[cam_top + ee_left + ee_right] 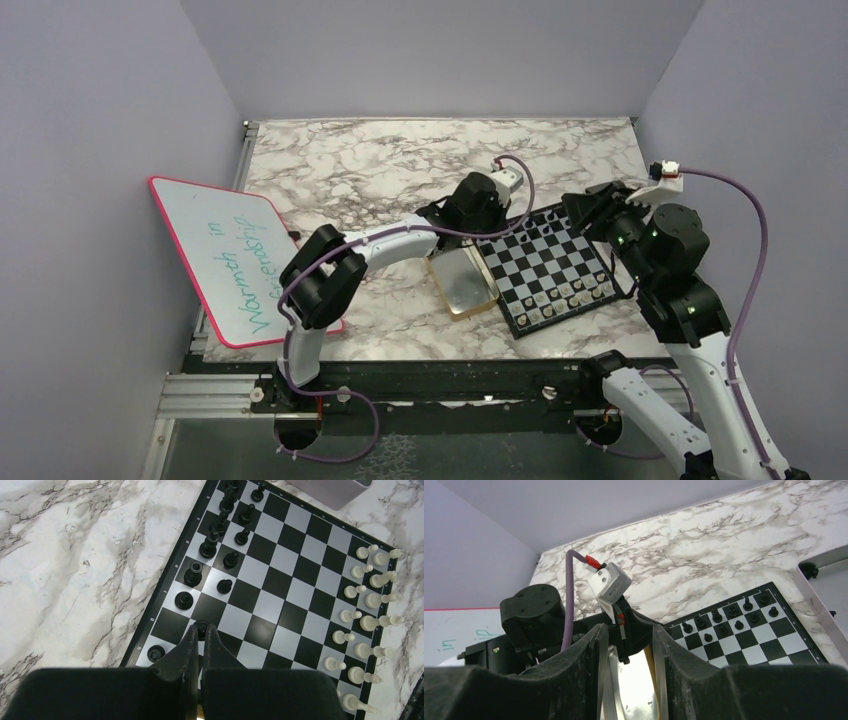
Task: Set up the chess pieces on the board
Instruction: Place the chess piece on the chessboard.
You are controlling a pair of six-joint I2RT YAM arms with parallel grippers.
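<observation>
setup is judged nearly done. the board is laid on the worktop right of centre, just beside the tin.

white pieces are lined up in two ranks along the near edge. seven pairs are counted in the left wrist view; the rest is cut off by the frame.

black pieces are ranked along the far edge. seven are counted in the outer rank, with one square near the corner seen bare. five pawns are counted in the inner rank, plus one more pawn at the tips of the left pincer.

left pincer is clenched; whether that pawn is pinched or only touched cannot be told. right pincer is seen released over the board's far right corner, nothing between its fingers.

left to do, as judged: that pawn is to be seated, and the bare outer square and any gaps hidden under the pincer are to be filled.

other counts: one board, one tin, one whiteboard.
</observation>
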